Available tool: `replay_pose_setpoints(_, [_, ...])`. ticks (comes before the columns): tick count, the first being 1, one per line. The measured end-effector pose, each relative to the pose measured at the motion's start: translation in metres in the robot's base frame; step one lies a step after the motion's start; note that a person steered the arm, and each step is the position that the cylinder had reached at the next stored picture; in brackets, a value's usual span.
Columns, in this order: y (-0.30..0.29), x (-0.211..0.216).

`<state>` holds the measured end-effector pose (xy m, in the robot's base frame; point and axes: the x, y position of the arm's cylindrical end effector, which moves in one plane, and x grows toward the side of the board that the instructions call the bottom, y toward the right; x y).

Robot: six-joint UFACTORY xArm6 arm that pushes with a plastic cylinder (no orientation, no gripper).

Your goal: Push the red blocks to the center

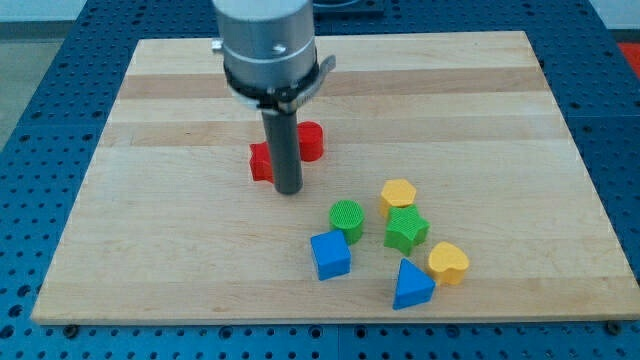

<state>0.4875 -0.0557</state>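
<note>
Blue triangle block [411, 286] nearest, my tip [288, 190] touching two red blocks [262, 162], holding nothing

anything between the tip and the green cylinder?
No. In the camera view, only bare board separates my tip from the green cylinder. The two red blocks sit behind the rod.

A wide silver-grey cylinder with a small dark screw hole in its face, ringed below by a black clamp collar with side tabs. Beneath, a straight dark grey rod ends at my tip [288, 191].
</note>
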Motion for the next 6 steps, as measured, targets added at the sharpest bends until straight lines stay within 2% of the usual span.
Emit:
replay_pose_setpoints(1, [-0.059,0.014])
replay_pose_setpoints(2, [-0.071,-0.017])
replay_pose_setpoints(3, [-0.022,-0.023])
replay_pose_setpoints(4, [-0.012,-0.051])
replay_pose_setpoints(6, [-0.010,-0.056])
